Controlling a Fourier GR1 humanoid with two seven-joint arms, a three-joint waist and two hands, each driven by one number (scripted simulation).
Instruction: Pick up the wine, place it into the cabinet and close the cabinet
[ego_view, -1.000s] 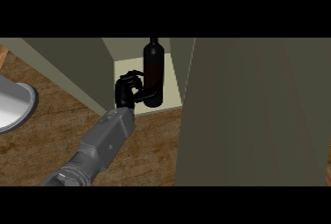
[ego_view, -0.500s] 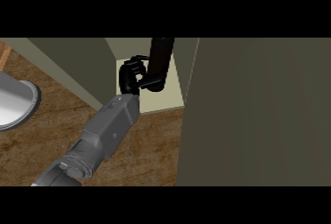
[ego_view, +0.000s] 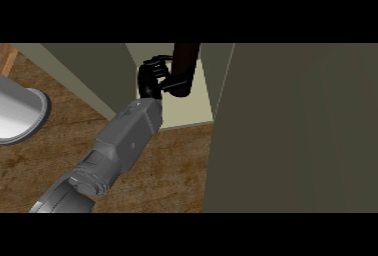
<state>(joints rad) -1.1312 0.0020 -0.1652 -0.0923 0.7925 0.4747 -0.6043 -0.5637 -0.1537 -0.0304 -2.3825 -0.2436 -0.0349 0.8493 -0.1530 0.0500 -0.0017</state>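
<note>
Wine bottle (ego_view: 183, 70) is seen standing inside the cabinet (ego_view: 188, 117), above its pale shelf floor, with its dark body just to the right of one hand (ego_view: 153, 80). The black fingers of this hand are curled round the left side of the bottle, so the bottle is held by them; the thumb cannot be made out. Whether the bottle's base touches the shelf cannot be told.

One wine bottle, one hand and one grey forearm (ego_view: 122, 142) are counted. From the picture alone it cannot be said which of the two hands this is; no second hand is shown. One cabinet door (ego_view: 295, 130) is seen, standing open to the right of the bottle and filling the right part of the view. One grey round vessel (ego_view: 18, 115) is placed on the wooden counter (ego_view: 162, 170), far to the left of the cabinet.

The upper part of the bottle is cut off at the top of the view, so its neck is not seen. The grey vessel is cut off by the left edge.
</note>
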